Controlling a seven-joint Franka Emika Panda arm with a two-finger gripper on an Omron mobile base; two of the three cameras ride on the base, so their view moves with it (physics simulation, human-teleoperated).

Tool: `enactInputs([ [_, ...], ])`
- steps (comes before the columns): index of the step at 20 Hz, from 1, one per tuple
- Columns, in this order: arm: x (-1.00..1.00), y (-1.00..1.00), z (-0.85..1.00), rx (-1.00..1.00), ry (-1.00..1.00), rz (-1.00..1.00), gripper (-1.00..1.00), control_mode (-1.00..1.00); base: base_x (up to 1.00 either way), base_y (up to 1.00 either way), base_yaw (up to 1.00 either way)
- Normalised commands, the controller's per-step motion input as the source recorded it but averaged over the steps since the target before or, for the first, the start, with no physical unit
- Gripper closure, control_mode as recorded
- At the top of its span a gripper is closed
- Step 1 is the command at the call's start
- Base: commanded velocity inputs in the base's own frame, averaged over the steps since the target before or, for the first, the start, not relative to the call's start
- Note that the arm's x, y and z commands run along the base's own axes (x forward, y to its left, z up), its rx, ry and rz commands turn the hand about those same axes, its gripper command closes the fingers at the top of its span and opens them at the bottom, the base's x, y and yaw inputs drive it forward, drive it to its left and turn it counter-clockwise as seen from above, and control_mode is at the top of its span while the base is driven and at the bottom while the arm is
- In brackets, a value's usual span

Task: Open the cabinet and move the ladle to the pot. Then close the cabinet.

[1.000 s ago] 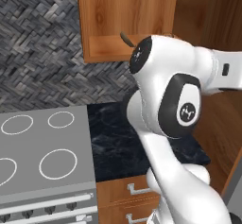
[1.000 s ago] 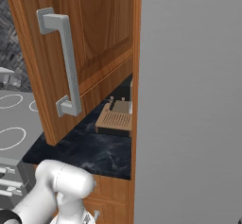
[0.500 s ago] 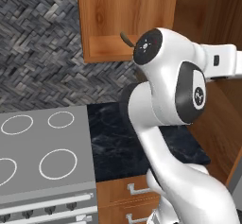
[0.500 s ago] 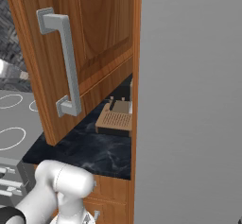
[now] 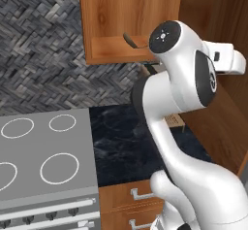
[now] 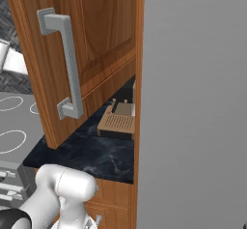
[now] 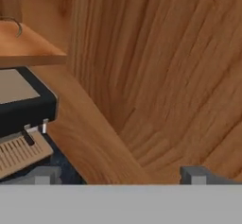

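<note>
One ladle [image 5: 131,41] lies on the cabinet's [image 5: 116,15] bottom shelf, its bowl end showing at the front edge and its thin handle running right behind the arm's elbow. In the hand view the same wire handle shows as a small hook at the upper left, well away from the gripper [image 7: 120,175] and off to its side. The fingertips [image 7: 45,175] stand wide apart with nothing between them, facing the inner face of the open cabinet door [image 6: 91,44] at close range.

Over the last second the arm's upper joints have swung from low and left of the shelf to higher and further right in the left base view, so the forearm now reaches out past the shelf edge toward the door side. The base has not moved, and the door with its silver bar handle [image 6: 65,64] hangs open at the same angle. The ladle has not shifted.

By my reading, the opening step is done and the arm is reorienting to reach in for the ladle. It must turn the hand back toward the shelf before any grasp.

Below the gripper, a coffee machine [image 6: 118,119] sits on the dark marble counter [image 5: 126,141]. Beyond that lies the stove top [image 5: 43,156]; I cannot see the pot.
</note>
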Motion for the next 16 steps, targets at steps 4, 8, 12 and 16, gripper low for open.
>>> enactInputs([
  [4, 0.44, 0.0, 0.0, 0.22, -0.07, -0.01, -1.0, -1.0, 0.0, 0.0, 0.0],
  [8, 0.29, 0.0, 0.0, 0.13, -0.03, 0.0, -1.0, -1.0, 0.0, 0.0, 0.0],
  [12, 0.09, 0.0, 0.0, 0.0, -0.15, 0.05, -1.0, -1.0, 0.0, 0.0, 0.0],
  [16, 0.03, 0.0, 0.0, -0.01, -0.18, 0.12, -1.0, -1.0, 0.0, 0.0, 0.0],
])
